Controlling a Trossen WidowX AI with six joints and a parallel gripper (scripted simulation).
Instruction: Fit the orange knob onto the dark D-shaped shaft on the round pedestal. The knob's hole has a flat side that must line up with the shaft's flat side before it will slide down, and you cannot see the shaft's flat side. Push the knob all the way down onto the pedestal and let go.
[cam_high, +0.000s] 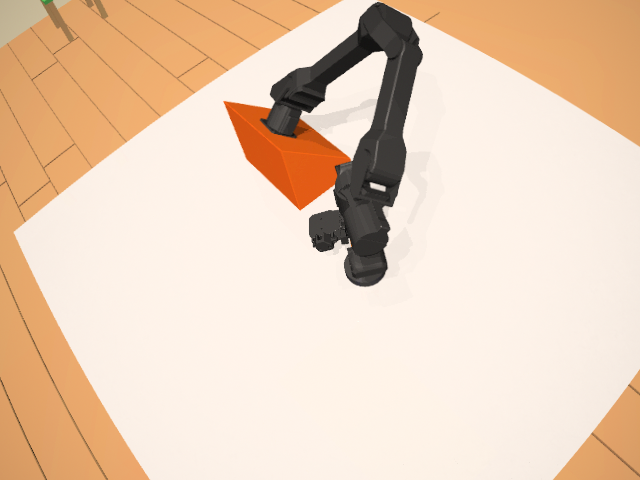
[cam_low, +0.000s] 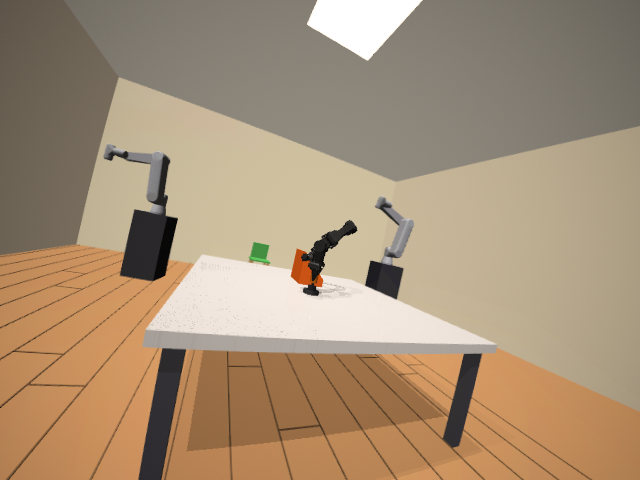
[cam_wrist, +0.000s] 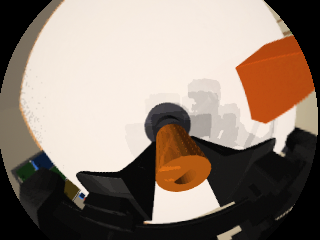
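The orange knob (cam_wrist: 181, 155) is held between the two dark fingers of my gripper (cam_wrist: 172, 142) (cam_low: 313, 274), which is shut on it. The knob's near end, with a dark hollow in it, faces the wrist camera. Its far end overlaps the middle of the dark round pedestal (cam_wrist: 153, 117) (cam_high: 352, 277) (cam_low: 311, 292) in the wrist view. The shaft is hidden, and I cannot tell whether the knob is over it, on it or how far down. In the top view the arm covers the fingers and nearly all of the knob.
A large orange wedge-shaped block (cam_high: 268, 167) (cam_low: 297, 269) (cam_wrist: 277, 82) stands behind the pedestal and bears the arm's base. The white table (cam_high: 258, 335) (cam_low: 248, 315) lies beneath. Two grey arms on black stands and a green chair (cam_low: 260, 251) are beyond the table.
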